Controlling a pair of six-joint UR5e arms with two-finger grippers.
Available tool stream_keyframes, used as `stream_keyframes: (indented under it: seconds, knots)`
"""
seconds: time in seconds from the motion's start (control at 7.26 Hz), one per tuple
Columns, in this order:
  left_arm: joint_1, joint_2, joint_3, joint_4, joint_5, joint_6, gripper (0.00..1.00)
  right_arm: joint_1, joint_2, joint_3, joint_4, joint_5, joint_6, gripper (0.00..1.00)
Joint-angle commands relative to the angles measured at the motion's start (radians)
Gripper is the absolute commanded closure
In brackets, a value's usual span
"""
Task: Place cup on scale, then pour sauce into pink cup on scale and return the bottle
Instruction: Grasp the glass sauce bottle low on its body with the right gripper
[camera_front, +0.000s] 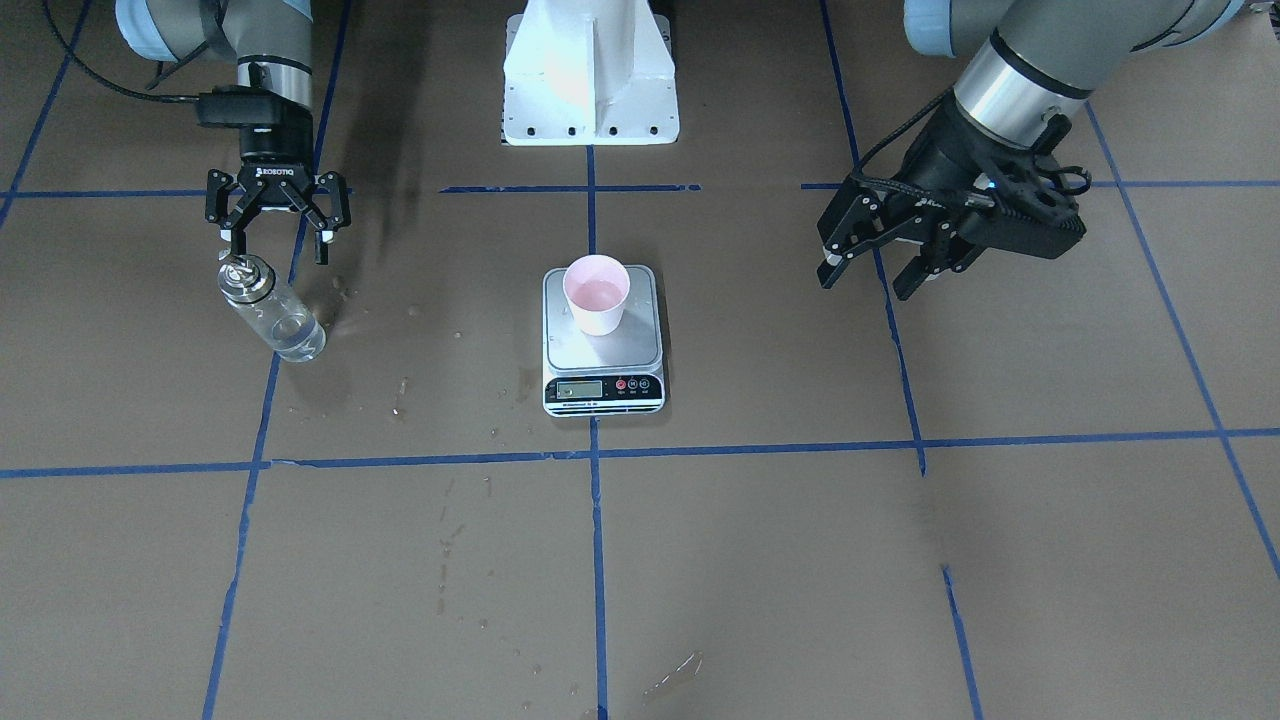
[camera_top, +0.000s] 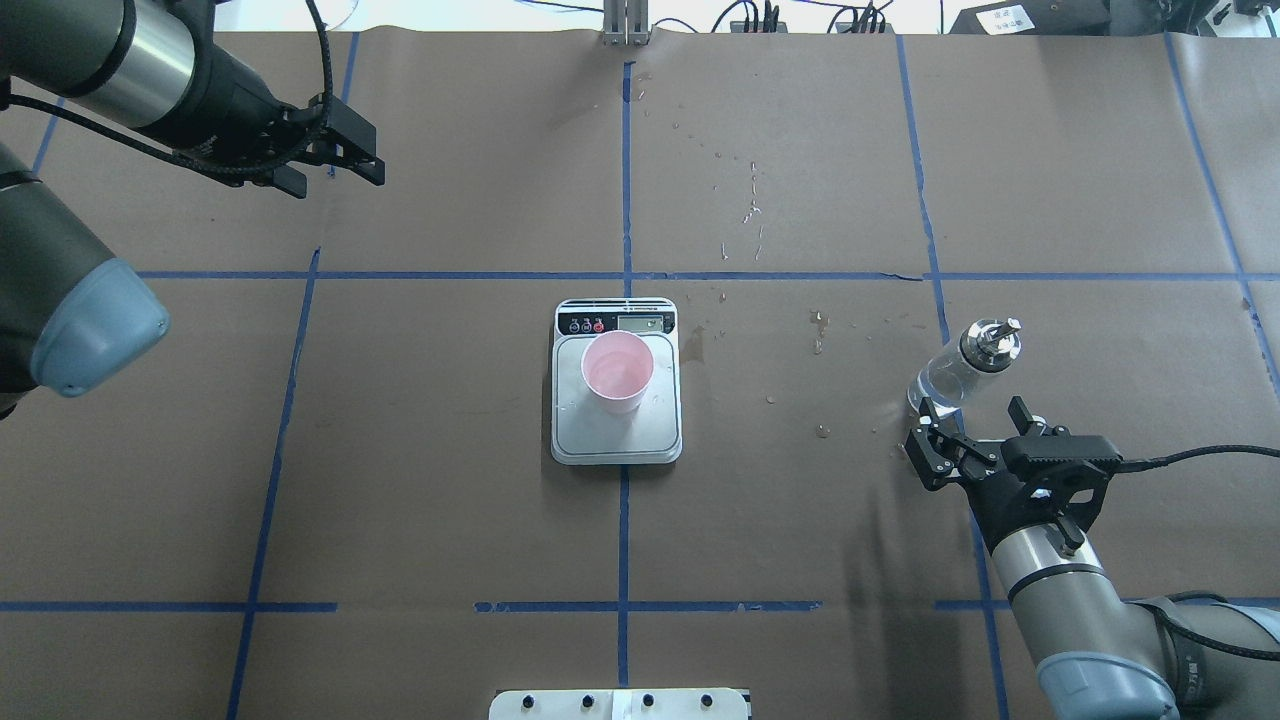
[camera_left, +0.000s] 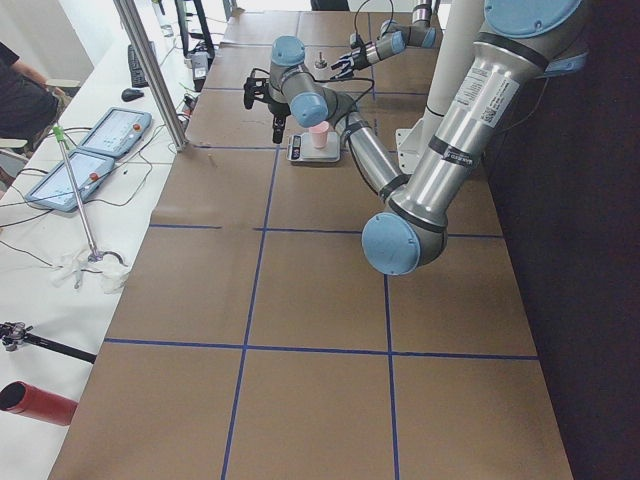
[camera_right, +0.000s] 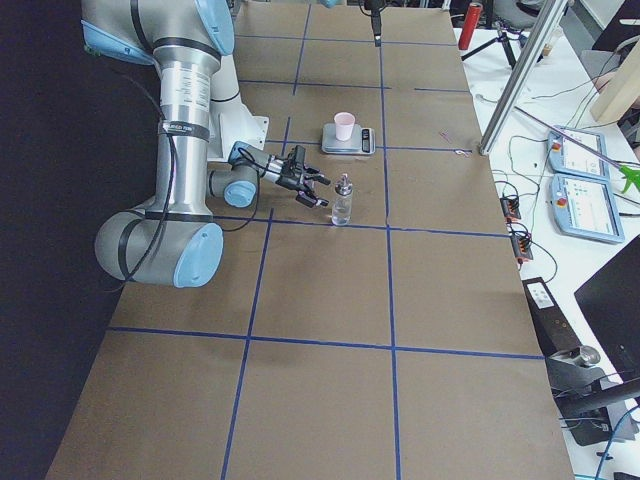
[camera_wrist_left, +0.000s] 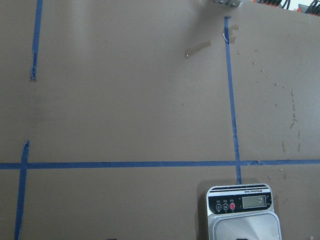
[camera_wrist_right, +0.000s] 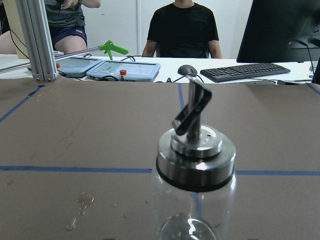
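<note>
You have the cup (camera_front: 596, 293) upright on the scale (camera_front: 640, 346), on the steel plate behind the display strip, mid-desk (camera_front: 800, 550). The inside of the cup is pink; you can't tell if there is liquid in it. The bottle (camera_front: 272, 308) stands upright on the desk on the robot's right side, well apart from the scale, metal pourer on top, with a little clear sauce (camera_front: 296, 340) at the bottom. The right gripper (camera_front: 279, 245) sits just behind the bottle on the robot's side with its jaws open and nothing in them; the right wrist view shows the pourer cap close up. The left gripper (camera_front: 866, 285) hangs over bare desk well off to the robot's left, jaws open and holding nothing. Wet spots (camera_front: 400, 385) dot the paper between bottle and scale.
</note>
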Motion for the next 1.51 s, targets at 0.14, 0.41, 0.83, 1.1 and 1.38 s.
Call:
stream_keyframes:
  seconds: [0.14, 0.41, 0.83, 1.1, 1.38]
  knots:
    - [0.000, 0.001, 0.000, 0.000, 0.001, 0.000, 0.16, -0.003, 0.011, -0.048, 0.001, 0.003, -0.005, 0.01]
    - [0.000, 0.001, 0.000, 0.000, 0.001, 0.000, 0.16, 0.014, 0.024, -0.057, 0.001, 0.006, -0.047, 0.01]
    - [0.000, 0.000, -0.006, 0.000, -0.001, -0.006, 0.16, 0.042, 0.025, -0.071, 0.012, 0.018, -0.050, 0.01]
    - [0.000, 0.001, -0.011, 0.002, -0.001, -0.008, 0.16, 0.059, 0.048, -0.112, 0.112, 0.030, -0.129, 0.01]
    - [-0.001, 0.001, -0.012, 0.002, -0.001, -0.011, 0.16, 0.071, 0.080, -0.164, 0.189, 0.053, -0.174, 0.01]
